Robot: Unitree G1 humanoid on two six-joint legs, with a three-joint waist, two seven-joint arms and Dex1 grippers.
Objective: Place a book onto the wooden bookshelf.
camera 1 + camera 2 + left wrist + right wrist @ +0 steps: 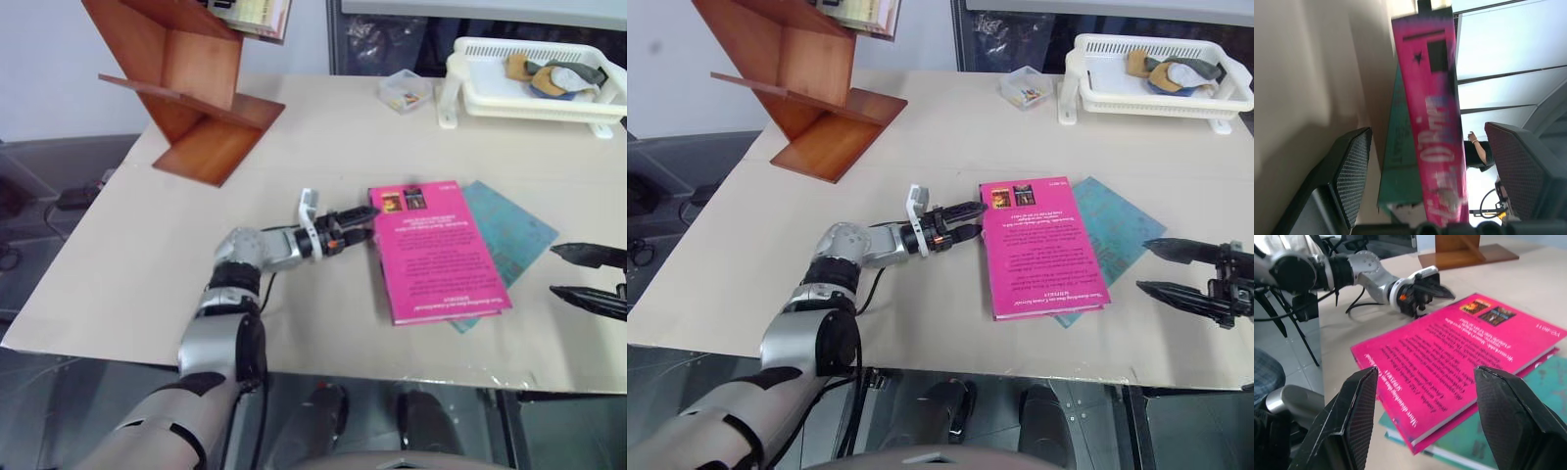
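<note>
bare table (pixel 323 147) between bookshelf (pixel 191 93) and pink book (pixel 431 250), white basket (pixel 534 83) far corner

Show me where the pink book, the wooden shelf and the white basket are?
Pink book (pixel 431 257): left eye view, middle of its cover.
Wooden shelf (pixel 211 149): left eye view, its base board resting on the table.
White basket (pixel 1087 86): right eye view, its near left rim.

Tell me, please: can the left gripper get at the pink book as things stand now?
Probably yes. The left gripper is open and level at the spine edge of the pink book, which lies flat on the teal book on the table. Nothing stands between them; the spine shows between its fingers.
</note>
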